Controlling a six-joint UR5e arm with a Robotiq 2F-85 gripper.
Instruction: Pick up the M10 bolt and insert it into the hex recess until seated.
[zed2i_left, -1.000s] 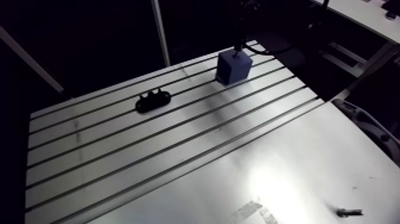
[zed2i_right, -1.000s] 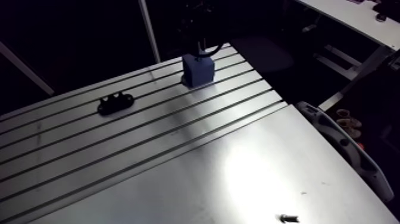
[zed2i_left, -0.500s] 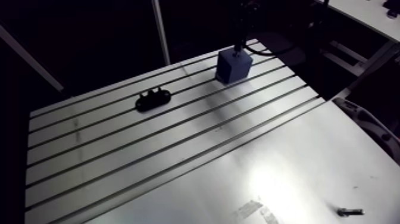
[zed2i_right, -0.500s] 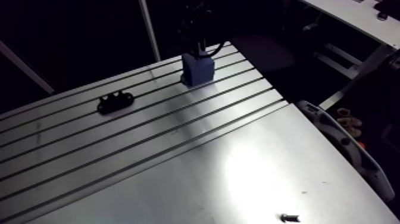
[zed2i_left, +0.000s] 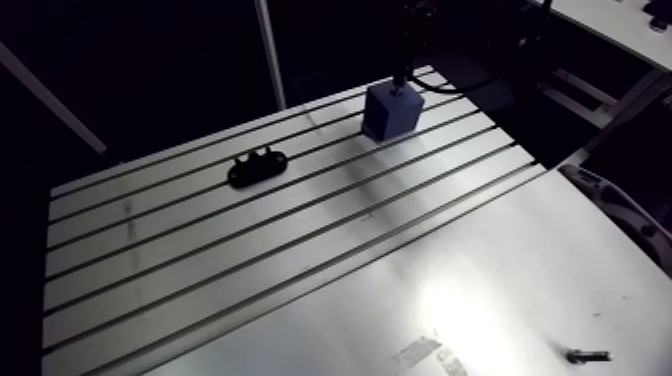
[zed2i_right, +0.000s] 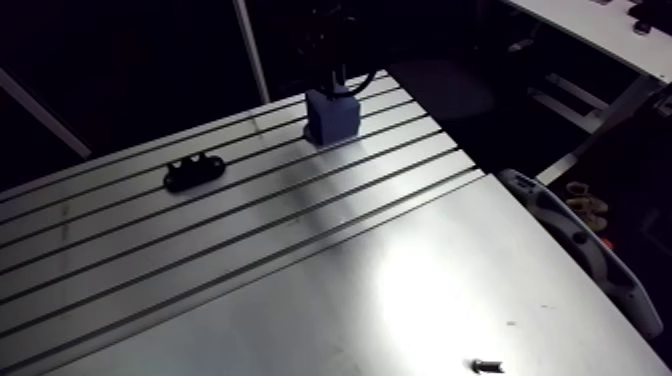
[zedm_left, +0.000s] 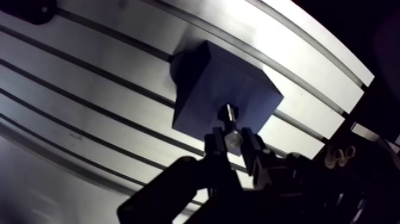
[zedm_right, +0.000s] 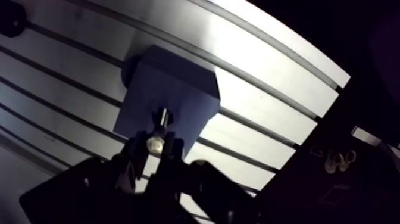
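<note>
The slotted aluminium bench (zed2i_left: 300, 250) is catching a bright glare and carrying a blue block (zed2i_left: 390, 112) near its far edge, a black bracket (zed2i_left: 257, 167) well apart from it, and a small loose bolt (zed2i_left: 587, 355) by the near corner. The gripper (zedm_left: 233, 143) is hanging over the block, its fingers nearly closed and clamping the M10 bolt (zedm_left: 231, 126), whose far end is meeting the block's top face.

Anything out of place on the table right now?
One thing: a small dark screw lies loose on the smooth near part of the table, far from the blue block. Otherwise the gripper is shut on the bolt over the block; nothing looks askew.
</note>
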